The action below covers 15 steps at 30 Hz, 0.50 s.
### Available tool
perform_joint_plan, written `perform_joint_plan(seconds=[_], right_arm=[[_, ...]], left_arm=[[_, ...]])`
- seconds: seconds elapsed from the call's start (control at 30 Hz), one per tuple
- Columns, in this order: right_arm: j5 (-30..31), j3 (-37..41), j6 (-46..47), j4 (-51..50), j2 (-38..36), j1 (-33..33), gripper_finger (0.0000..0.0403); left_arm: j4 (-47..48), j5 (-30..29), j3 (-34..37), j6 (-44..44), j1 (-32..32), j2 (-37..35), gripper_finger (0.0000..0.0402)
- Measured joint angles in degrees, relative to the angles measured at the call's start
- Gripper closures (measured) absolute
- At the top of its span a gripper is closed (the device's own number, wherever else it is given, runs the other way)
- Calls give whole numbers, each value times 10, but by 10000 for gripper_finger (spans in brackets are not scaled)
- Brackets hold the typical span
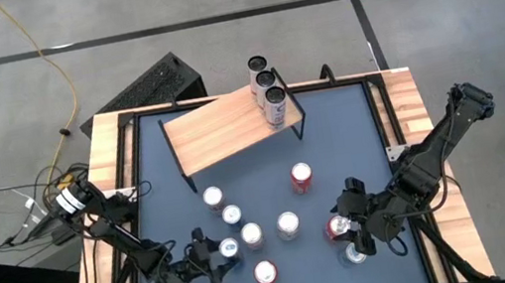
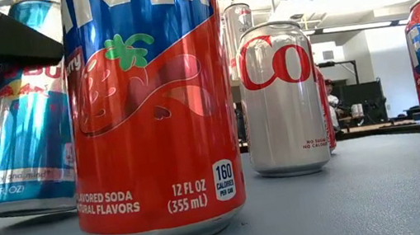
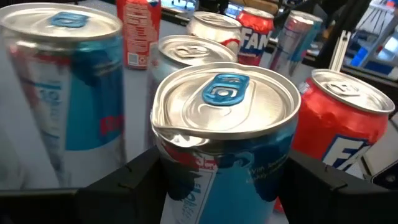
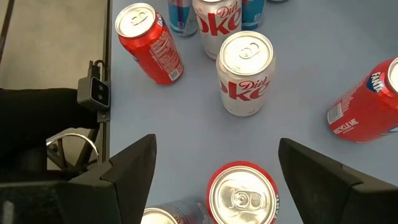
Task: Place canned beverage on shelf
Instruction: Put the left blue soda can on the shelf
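Observation:
My left gripper [image 1: 219, 264] sits near the table's front left, shut on a blue-and-silver can [image 3: 224, 124] with a dented rim. In the low view this can [image 2: 23, 120] leans. The shelf [image 1: 226, 130], a light wooden board on thin black legs, stands at the back with three cans [image 1: 267, 91] on its right end. Several cans stand loose on the blue table between. My right gripper [image 1: 357, 236] hovers open at the front right. Below it stand a red can [image 4: 242, 196] and a silver can [image 4: 161, 218]. My left gripper pinches the blue can between its two fingers [image 3: 127, 183], one on each side of the upper wall [image 3: 171, 165]. The fingers come almost level from the table's left side. The can is tilted; whether its base is off the table I cannot tell.
Close around the held can stand a red Fanta can [image 2: 149, 101], a Diet Coke can [image 2: 281, 98] and another blue can [image 3: 59, 87]. More red and silver cans [image 4: 245, 71] fill the table's middle. Raised black rails [image 1: 408, 108] edge the table.

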<state>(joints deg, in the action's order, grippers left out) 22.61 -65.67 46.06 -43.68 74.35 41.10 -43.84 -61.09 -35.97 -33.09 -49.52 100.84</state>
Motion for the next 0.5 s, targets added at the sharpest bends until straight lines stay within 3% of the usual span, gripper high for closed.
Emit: perform_joint_plan(seconds=[0.5], right_arm=[[0, 0, 0, 0, 0, 0, 81]], left_arm=[[74, -50, -59, -32, -13, 0, 172]])
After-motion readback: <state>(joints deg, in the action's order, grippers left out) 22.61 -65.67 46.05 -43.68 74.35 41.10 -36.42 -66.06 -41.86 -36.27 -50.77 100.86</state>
